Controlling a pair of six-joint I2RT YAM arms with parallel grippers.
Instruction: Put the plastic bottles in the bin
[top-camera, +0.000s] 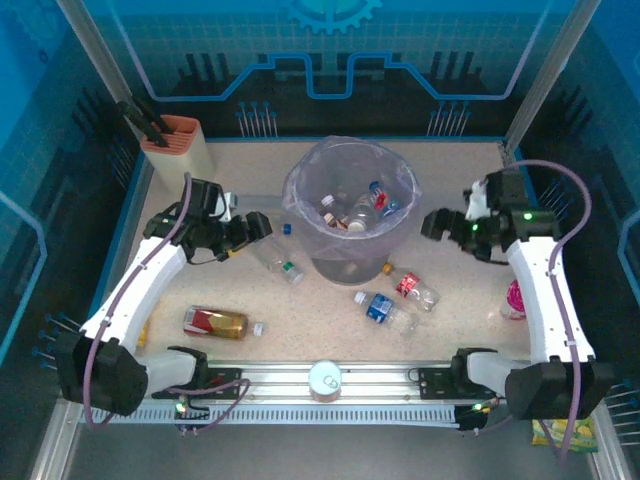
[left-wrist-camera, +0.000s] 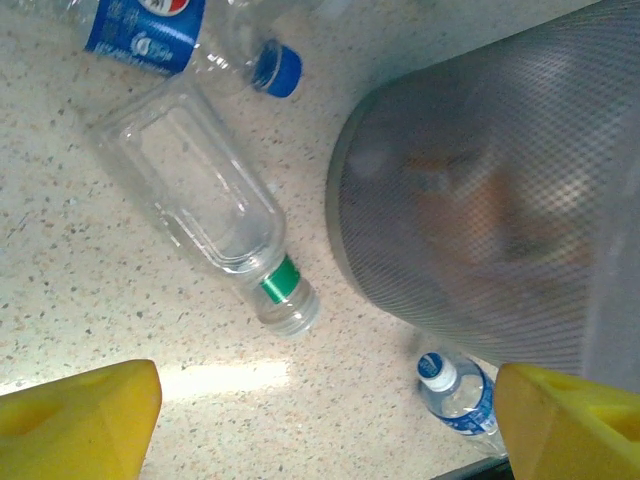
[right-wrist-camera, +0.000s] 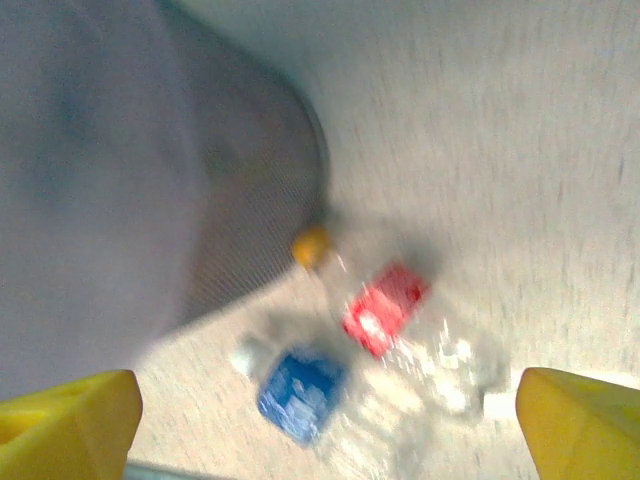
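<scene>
Bottles (top-camera: 385, 308) lying around the bin (top-camera: 340, 265) — left gripper (top-camera: 255, 228) and right gripper (top-camera: 437, 222) both gaping.
We are eyeing the green-collared bottle (left-wrist-camera: 200, 200) beside the bin: light, slick, crushable — probably best pinched across its mid-body.

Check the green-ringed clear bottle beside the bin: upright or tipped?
Tipped: the green-ringed bottle lies on its side on the table beside the bin, its full length visible from above.

Speckled beige worktop (top-camera: 310, 320) inside a blue-lit enclosure.
A back panel (top-camera: 330, 60) printed with blue circuit lines and a gear emblem (top-camera: 335, 12) closes the far side; slanted metal posts (top-camera: 100, 45) frame it, and an aluminium rail (top-camera: 380, 380) runs along the near edge.
</scene>
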